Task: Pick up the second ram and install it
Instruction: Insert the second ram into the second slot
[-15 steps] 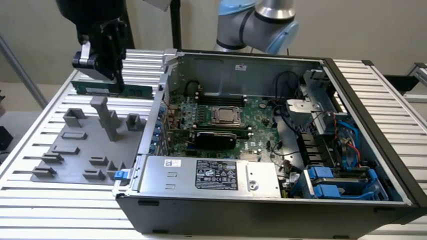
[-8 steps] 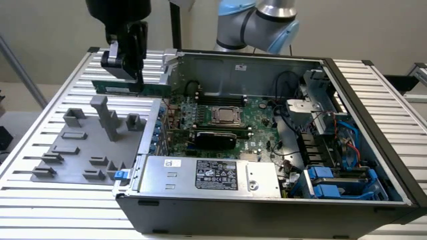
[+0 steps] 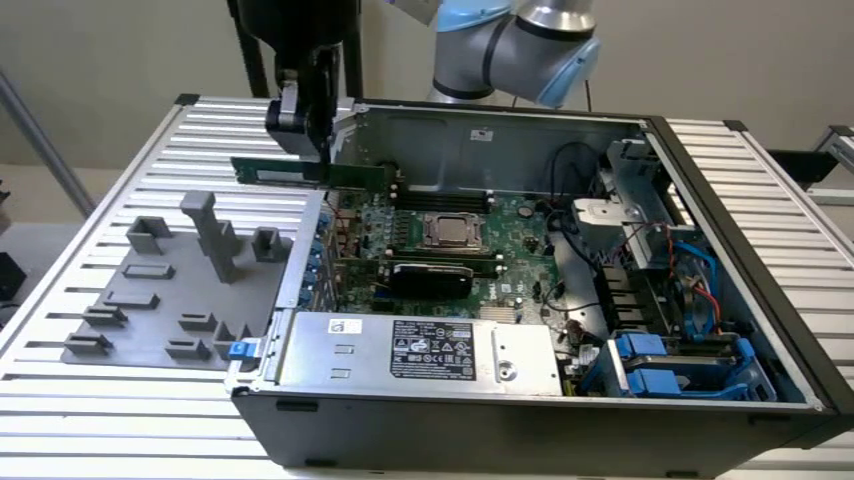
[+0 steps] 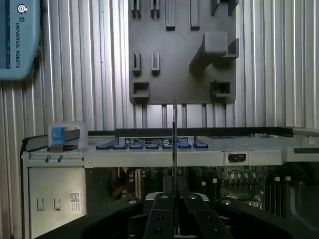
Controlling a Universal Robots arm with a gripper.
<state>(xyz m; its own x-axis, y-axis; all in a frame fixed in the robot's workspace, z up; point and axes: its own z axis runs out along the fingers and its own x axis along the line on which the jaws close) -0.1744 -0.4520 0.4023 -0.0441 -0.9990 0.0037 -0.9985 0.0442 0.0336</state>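
The second ram (image 3: 350, 176), a thin green stick, hangs level in the air over the case's wall on the exterior view's left, between the grey fixture and the motherboard (image 3: 514, 225). My gripper (image 3: 310, 155) is shut on it from above. In the wrist view the ram (image 4: 174, 144) shows edge-on as a thin line running out from my gripper (image 4: 175, 191), with its far end past the case wall, at the near edge of the grey fixture. The dark memory slots (image 3: 447, 200) lie beyond the CPU socket (image 3: 454, 232), toward the case's back wall.
A grey fixture plate (image 3: 114, 320) with upright blocks lies on the slatted table at the exterior view's left, also in the wrist view (image 4: 182, 74). The open computer case (image 3: 534, 130) holds a power supply (image 3: 414, 345), cables (image 3: 627, 260) and blue drive bays (image 3: 667, 365).
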